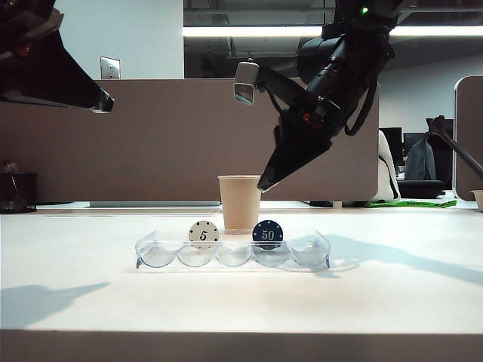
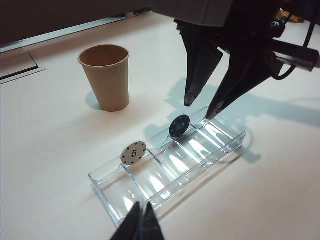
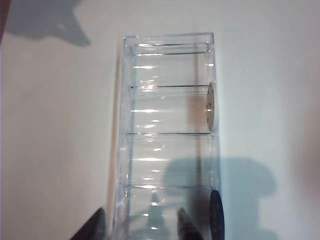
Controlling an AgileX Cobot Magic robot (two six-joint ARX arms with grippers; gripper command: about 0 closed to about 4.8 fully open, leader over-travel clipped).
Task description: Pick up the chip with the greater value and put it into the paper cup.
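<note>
Right end effector [image 2: 202,111]: fingers partly open, empty, tips hanging just above blue 50 chip [image 1: 268,233]. Chip upright on edge in clear tray [image 1: 321,253], white 5 chip [image 1: 203,234] two slots over. Paper cup [image 1: 239,202] behind tray on table [image 1: 407,302]. Left end effector [image 2: 141,227]: closed, empty, raised well away.
</note>
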